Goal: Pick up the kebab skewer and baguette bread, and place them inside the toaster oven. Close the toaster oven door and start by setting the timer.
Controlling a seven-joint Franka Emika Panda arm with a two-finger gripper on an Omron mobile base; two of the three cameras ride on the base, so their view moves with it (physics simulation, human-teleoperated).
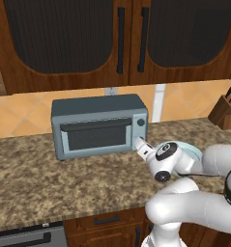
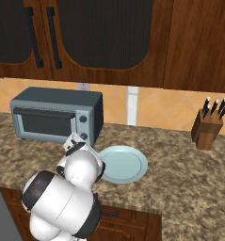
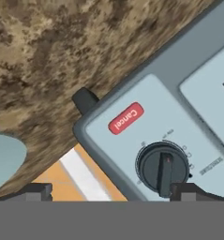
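Toaster oven [image 1: 95, 128] sat on counter [image 1: 35, 178] against backsplash, door [image 1: 95, 132] already up and shut, so skewer and bread presumably inside — dark glass, couldn't confirm. Timer knob [image 3: 162, 168] on right-hand panel, just above red Cancel button [image 3: 126, 118]. Gripper [image 3: 111, 190] close in front of panel, jaws spread wide, grasping nothing, tips straddling knob area — likely lined up to pinch and turn. Empty plate [image 2: 125, 162] beside oven's right side.
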